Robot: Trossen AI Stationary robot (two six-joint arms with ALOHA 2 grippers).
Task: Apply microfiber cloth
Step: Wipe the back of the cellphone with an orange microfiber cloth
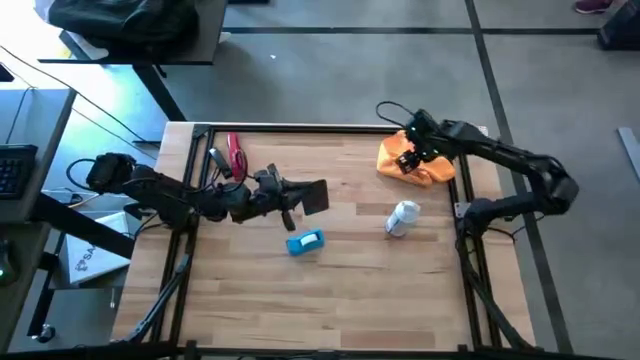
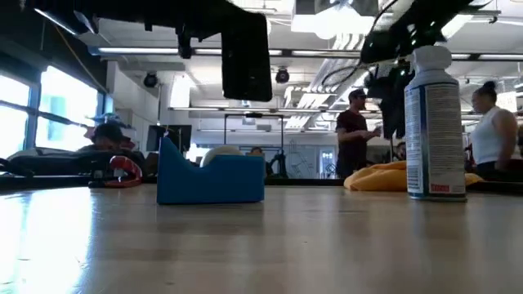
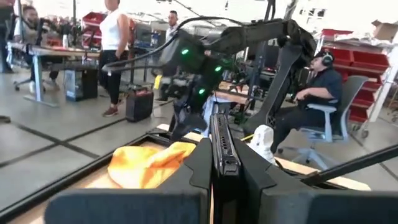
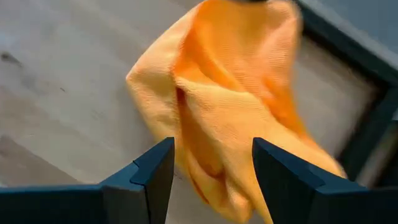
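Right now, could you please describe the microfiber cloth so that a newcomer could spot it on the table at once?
Look at the wooden table and go to its far right corner. There the microfiber cloth lies crumpled under the right gripper, whose jaws are open. It is the only bright orange, soft, folded thing; the nearby spray can is white and rigid.

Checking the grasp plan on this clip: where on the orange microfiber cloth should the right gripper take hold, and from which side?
Best from above, on the raised central fold of the microfiber cloth. It lies bunched on the table near the far right corner, so the ridge gives fabric to pinch. The right gripper is open above it, fingers either side of that fold.
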